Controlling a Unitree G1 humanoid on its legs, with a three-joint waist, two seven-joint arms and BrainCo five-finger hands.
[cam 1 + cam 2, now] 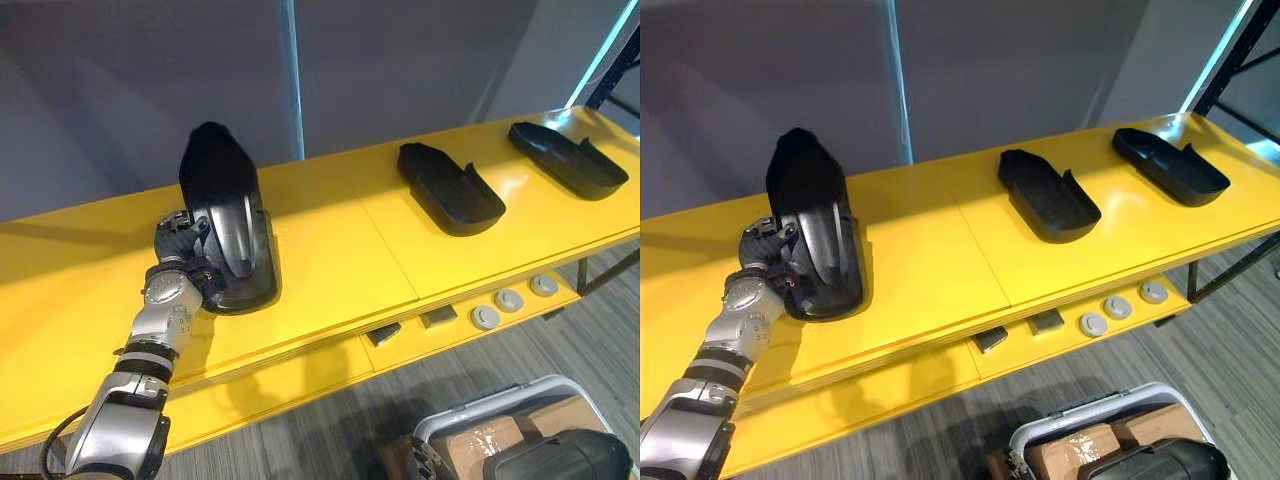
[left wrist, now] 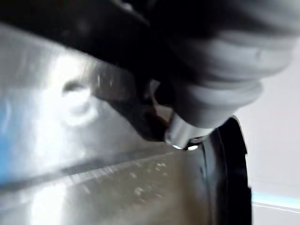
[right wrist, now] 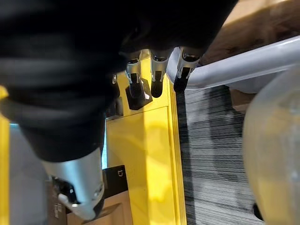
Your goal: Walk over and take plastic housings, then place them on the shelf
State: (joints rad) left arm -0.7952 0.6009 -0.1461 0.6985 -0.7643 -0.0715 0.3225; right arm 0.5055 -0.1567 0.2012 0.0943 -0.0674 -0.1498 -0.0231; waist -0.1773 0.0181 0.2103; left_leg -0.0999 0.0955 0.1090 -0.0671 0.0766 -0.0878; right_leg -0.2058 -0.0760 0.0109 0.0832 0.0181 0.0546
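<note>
A black plastic housing [image 1: 225, 225] stands tilted on the left part of the yellow shelf [image 1: 330, 250], its lower end on the shelf top and its narrow end raised towards the wall. My left hand [image 1: 182, 252] is shut on its left edge; the left wrist view shows a finger [image 2: 187, 136] against the housing's rim [image 2: 232, 178]. Two more black housings lie flat farther right, one at mid-shelf [image 1: 450, 188] and one near the right end [image 1: 567, 158]. My right hand [image 3: 157, 77] hangs low with straight fingers, holding nothing, above a white bin.
The white bin [image 1: 480, 410] with cardboard boxes inside sits on the floor at lower right. The shelf's lower ledge carries round grey discs [image 1: 510, 300] and small dark pieces [image 1: 383, 333]. A dark rack post [image 1: 620, 70] stands at the far right. A grey wall backs the shelf.
</note>
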